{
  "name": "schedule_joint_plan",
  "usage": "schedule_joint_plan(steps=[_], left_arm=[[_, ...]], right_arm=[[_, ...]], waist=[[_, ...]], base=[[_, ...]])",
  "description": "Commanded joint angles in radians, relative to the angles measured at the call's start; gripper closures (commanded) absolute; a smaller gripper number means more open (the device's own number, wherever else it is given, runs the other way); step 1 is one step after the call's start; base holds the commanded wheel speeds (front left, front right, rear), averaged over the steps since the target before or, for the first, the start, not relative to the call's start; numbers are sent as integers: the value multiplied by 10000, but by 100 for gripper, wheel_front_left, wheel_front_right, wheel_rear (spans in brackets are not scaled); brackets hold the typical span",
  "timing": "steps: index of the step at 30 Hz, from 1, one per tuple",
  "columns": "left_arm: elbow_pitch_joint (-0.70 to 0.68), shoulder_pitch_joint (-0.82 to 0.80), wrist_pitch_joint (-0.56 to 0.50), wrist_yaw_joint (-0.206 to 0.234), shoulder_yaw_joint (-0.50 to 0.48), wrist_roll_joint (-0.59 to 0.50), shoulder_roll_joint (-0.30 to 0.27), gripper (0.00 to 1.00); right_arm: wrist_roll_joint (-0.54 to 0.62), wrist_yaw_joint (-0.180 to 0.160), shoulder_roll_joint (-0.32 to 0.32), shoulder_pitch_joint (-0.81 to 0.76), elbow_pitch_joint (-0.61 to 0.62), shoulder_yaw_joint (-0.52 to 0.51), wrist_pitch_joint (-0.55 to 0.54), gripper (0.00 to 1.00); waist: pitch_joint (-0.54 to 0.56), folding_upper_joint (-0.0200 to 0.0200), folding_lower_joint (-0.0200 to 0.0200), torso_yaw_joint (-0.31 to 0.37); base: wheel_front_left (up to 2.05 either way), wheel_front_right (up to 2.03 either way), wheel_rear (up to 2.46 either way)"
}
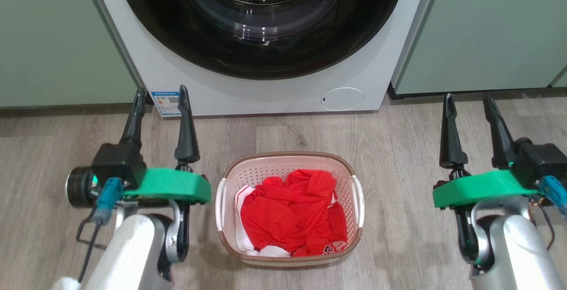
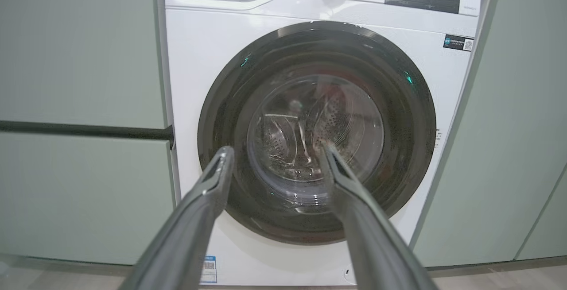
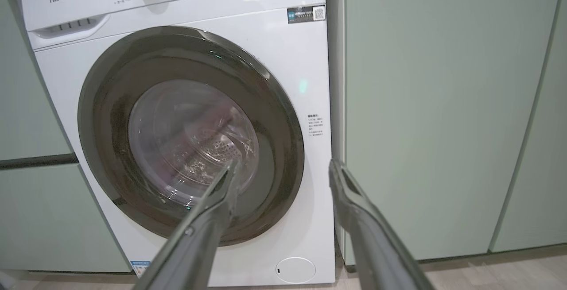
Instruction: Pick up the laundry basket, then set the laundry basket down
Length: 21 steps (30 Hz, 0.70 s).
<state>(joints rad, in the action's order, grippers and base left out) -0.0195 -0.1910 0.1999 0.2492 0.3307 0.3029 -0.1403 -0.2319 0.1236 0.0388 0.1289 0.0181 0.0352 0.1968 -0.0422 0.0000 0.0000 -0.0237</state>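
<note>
cream perforated laundry basket, red clothes, white washer

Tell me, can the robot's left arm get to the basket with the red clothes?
Probably yes. The left tool is open and empty, and the laundry basket sits on the floor right beside that arm, its white handle facing it, with nothing between them.

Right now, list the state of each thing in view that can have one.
laundry basket: upright on the floor, holding clothes, not gripped.
red clothing: crumpled inside the laundry basket.
washer door: shut.
left gripper: open, empty.
right gripper: open, empty.
</note>
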Motion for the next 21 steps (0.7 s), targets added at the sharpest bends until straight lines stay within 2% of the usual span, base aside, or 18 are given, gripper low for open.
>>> schedule_joint_plan(steps=[1,7,11,17,19,21], left_arm=[[-463,-437,129,116,-289,-445,-32,0],[-209,-128,278,-20,-189,-883,161,0],[534,113,426,-477,-152,-1072,422,0],[1101,212,603,-838,-196,-1662,657,0],[1217,246,619,-903,-230,-1667,693,0],[1621,327,619,-1147,-357,-1505,777,0]], right_arm=[[331,62,97,432,488,254,165,0],[555,65,102,264,296,230,312,0],[564,67,107,165,-58,-44,459,0],[745,71,113,61,-567,-173,634,0],[715,71,114,49,-679,-196,649,0],[537,71,114,28,-992,-186,649,0]], waist=[[-19,0,0,-6],[-56,0,0,-25],[-75,0,0,-31],[-69,0,0,-21],[-60,0,0,-16],[-24,0,0,9]], base=[[0,0,0],[0,0,0],[0,0,0],[0,0,0],[0,0,0],[0,0,0]])
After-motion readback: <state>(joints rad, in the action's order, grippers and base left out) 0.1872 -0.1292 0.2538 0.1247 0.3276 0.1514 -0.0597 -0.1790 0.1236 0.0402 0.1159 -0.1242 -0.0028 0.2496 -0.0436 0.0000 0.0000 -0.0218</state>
